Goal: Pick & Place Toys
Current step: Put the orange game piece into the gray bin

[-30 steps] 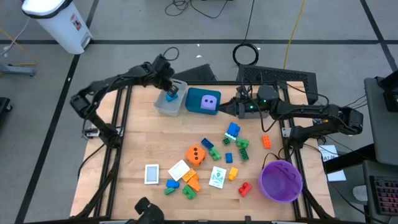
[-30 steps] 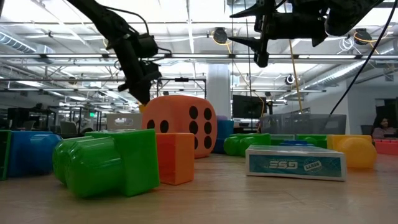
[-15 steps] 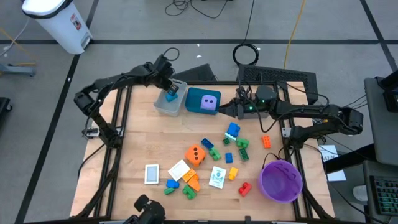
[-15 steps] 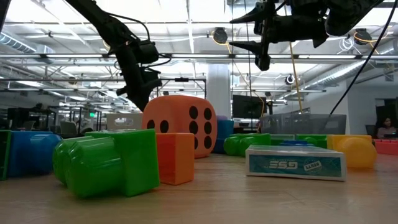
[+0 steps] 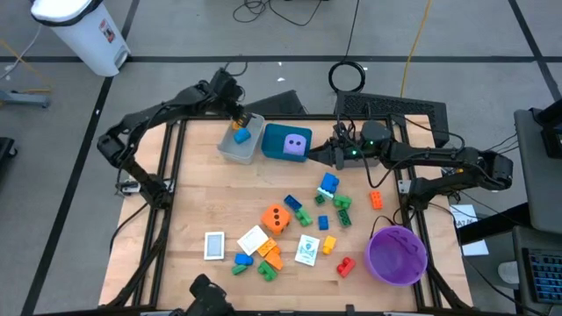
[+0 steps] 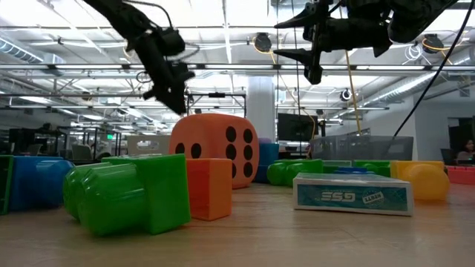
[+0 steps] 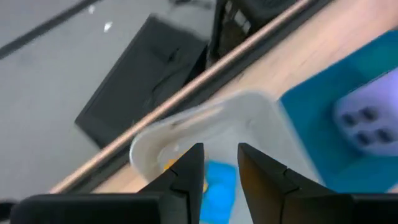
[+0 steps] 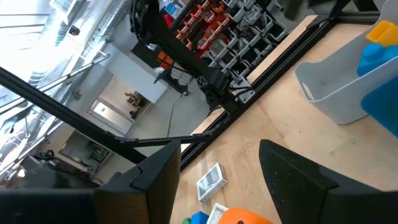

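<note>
Drop-off step, by the look of it — left gripper [image 5: 230,95] up over far edge of grey tray [image 5: 230,151], fingers [image 7: 189,169] parted a little with nothing between them, blue brick [image 5: 241,135] lying loose in the tray beside a bit of yellow. Seen past those fingers in left wrist view: same blue brick [image 7: 219,186] below the gap, not touched. Purple die [image 5: 298,144] sitting in teal tray [image 5: 274,136] next door. Right gripper [image 5: 323,154] hanging just beside teal tray, above the table, fingers held apart, holding nothing. Plenty left to sort: orange die [image 5: 276,218] mid-table, blue, green and yellow bricks scattered between it and purple bowl [image 5: 396,255], red brick [image 5: 346,266] near the bowl, white cards [image 5: 253,239] and more bricks toward near edge. Next move, prob.: pull left arm clear of the tray, swing to the mid-table pile, open wider before coming down on a piece — bricks lie close together, so needs a clean line onto one w/o nudging its neighbours. Right gripper already nearer the blue and green cluster, so could take that side.
</note>
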Controlling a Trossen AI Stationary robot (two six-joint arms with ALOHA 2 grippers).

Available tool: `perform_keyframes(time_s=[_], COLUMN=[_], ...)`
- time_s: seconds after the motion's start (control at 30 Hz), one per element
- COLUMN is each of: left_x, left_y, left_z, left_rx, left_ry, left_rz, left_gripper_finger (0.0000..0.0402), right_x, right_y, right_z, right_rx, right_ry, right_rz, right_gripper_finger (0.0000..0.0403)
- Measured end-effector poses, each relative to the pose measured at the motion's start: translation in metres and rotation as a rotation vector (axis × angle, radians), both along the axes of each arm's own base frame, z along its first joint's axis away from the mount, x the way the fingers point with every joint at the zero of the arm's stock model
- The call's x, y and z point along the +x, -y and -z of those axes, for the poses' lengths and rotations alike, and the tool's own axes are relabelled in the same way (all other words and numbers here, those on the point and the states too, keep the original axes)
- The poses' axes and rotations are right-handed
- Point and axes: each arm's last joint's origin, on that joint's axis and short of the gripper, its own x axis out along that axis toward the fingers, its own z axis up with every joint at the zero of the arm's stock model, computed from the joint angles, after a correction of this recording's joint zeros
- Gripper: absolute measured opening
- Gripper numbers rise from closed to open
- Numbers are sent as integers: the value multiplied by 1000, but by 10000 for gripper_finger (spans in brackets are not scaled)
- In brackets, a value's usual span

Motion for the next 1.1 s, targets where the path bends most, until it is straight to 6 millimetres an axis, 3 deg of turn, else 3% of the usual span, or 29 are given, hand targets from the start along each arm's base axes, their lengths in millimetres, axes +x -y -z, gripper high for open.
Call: perform_keyframes(time_s=[0.17,0.4,0.7,0.93,1.1], left_x=[-8,-21,-17,-1,8], left_y=[16,51,95,120,135], left_z=[-36,-75,-96,-96,-98], left_rx=[11,-28,-63,-78,-41], left_ry=[149,354,442,437,427], left_rz=[94,308,504,605,634], left_gripper_finger=[108,108,108,108,108], right_x=[0,0,6,16,3], right_y=[0,-6,-27,-41,-48], right_z=[0,0,-7,-59,-101], right_rx=[0,29,33,-120,-240], right_ry=[0,-1,-8,-73,-344], right_rz=[-7,-151,-249,-290,-178], right_gripper_finger=[210,210,210,210,210])
